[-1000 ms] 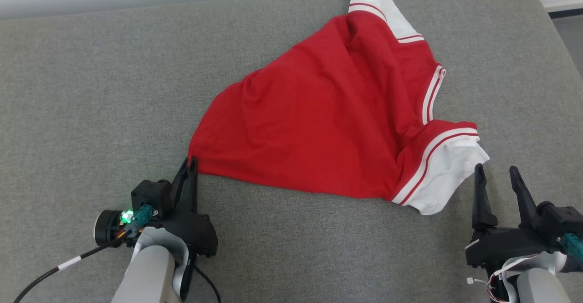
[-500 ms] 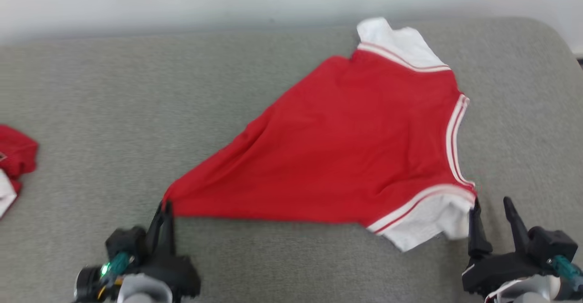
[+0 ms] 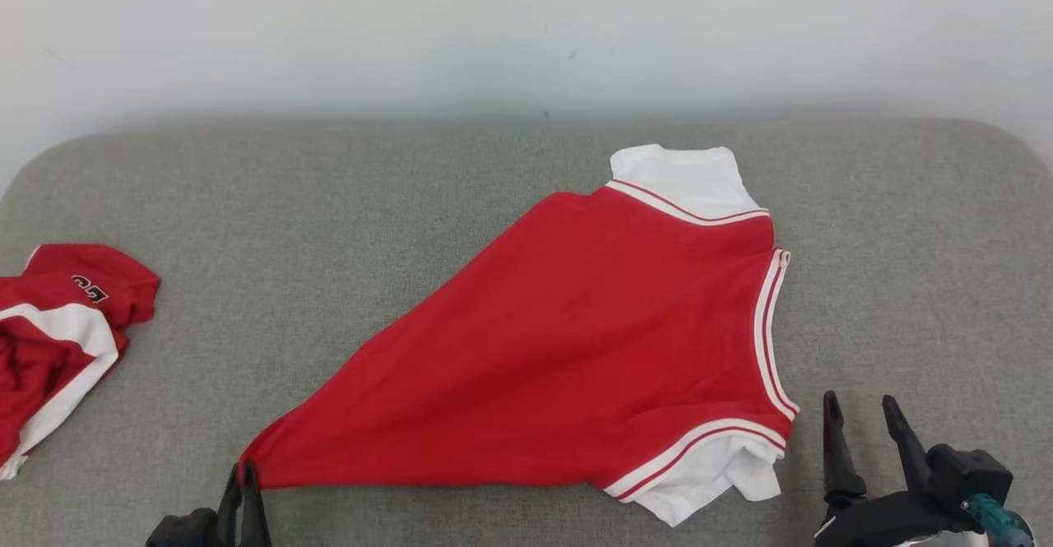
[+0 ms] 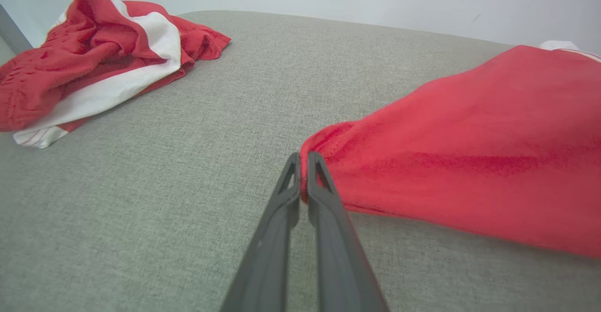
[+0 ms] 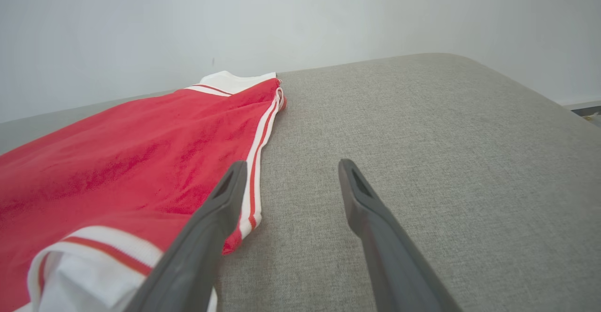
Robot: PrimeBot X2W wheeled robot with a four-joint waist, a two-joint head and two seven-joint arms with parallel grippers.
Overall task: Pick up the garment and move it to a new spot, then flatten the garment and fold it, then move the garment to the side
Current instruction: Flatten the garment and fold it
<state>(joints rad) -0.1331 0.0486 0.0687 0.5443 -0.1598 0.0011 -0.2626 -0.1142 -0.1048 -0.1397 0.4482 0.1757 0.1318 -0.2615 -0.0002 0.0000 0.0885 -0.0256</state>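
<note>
The garment (image 3: 592, 341) is a red shirt with white, red-striped sleeves, spread on the grey cushion (image 3: 329, 201) and drawn out to a point at the near left. My left gripper (image 3: 244, 481) is shut on that red corner; the left wrist view shows the cloth (image 4: 446, 152) pinched between the tips of the left gripper (image 4: 303, 159). My right gripper (image 3: 860, 411) stands open just right of the near white sleeve (image 3: 707, 473), holding nothing. In the right wrist view the open right gripper (image 5: 288, 171) has its left finger beside the striped neckline of the garment (image 5: 141, 162).
A second crumpled red and white garment (image 3: 57, 333) lies at the cushion's left edge, also in the left wrist view (image 4: 89, 54). A pale wall (image 3: 526, 29) rises behind the cushion. Bare grey cushion surface (image 5: 422, 138) stretches to the right of the shirt.
The head camera has tilted up, so wall and the left pile came into view. The shirt has been drawn out flatter, its wrinkles gone. The left gripper kept its hold; the right stayed open.
</note>
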